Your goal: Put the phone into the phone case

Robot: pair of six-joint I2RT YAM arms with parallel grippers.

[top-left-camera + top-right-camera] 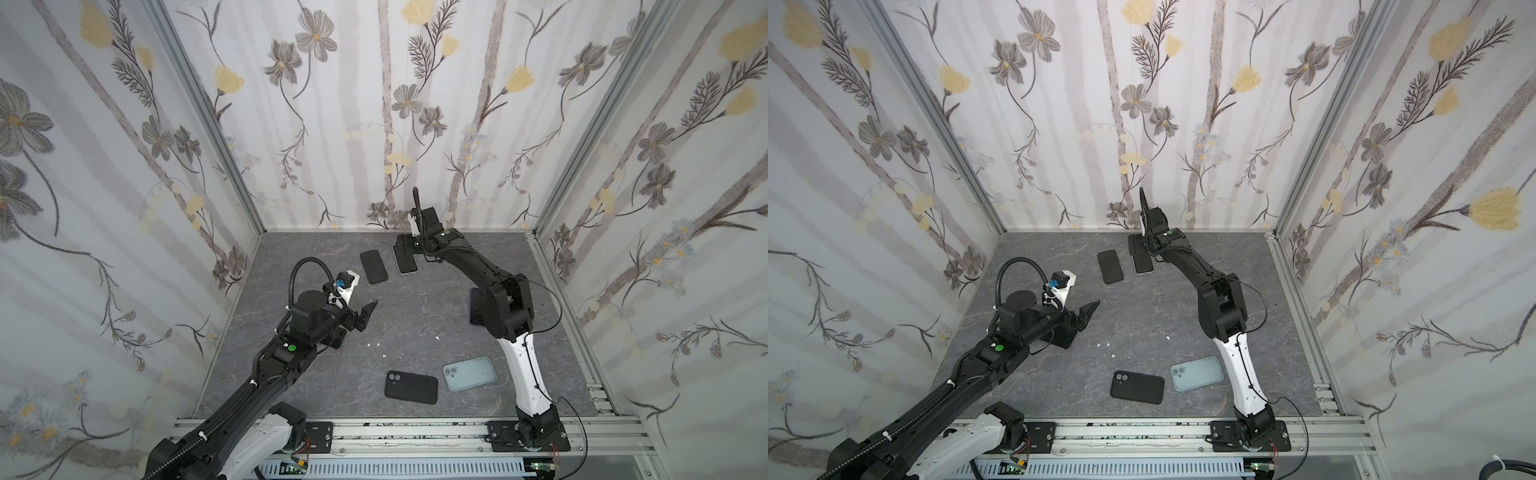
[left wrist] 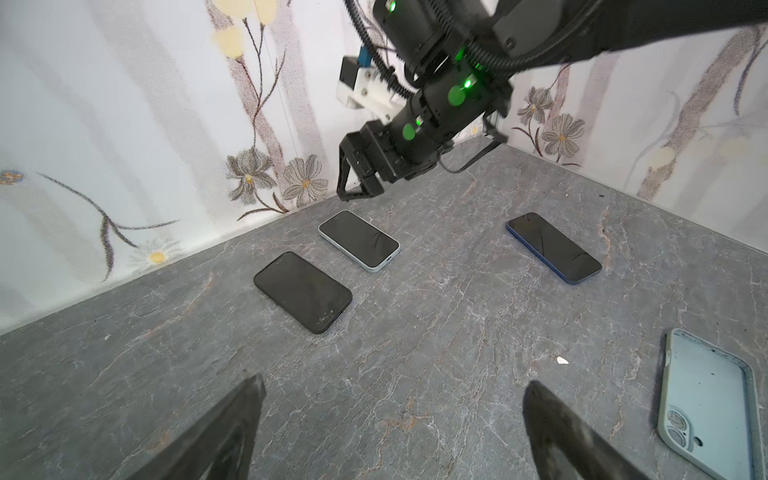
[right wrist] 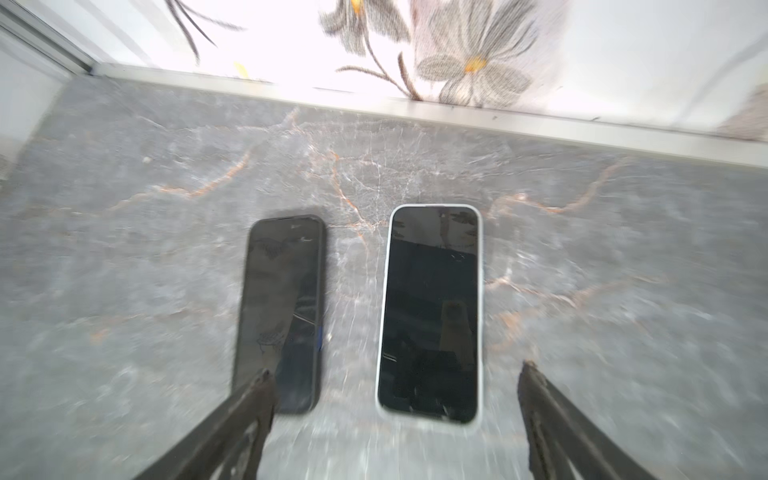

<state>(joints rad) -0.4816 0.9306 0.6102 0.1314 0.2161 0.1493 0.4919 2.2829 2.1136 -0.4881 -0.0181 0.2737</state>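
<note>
Grey marble tabletop [image 1: 415,316], white-rimmed phone [image 3: 430,316] face-up

Black arms [image 1: 478,266] with white base links [image 1: 524,374], green dots [image 1: 292,348], ribbed black cables [image 1: 309,259].

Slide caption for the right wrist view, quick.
Open right gripper above a black phone and a pale-edged phone, side by side, screens up.

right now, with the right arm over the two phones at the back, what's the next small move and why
Probably nudge the right gripper slightly away from the black phone before lowering. Its jaws stand open above the light-rimmed phone, which lies flat and untouched, but in the right wrist view one jaw overlaps the black phone's corner.
</note>
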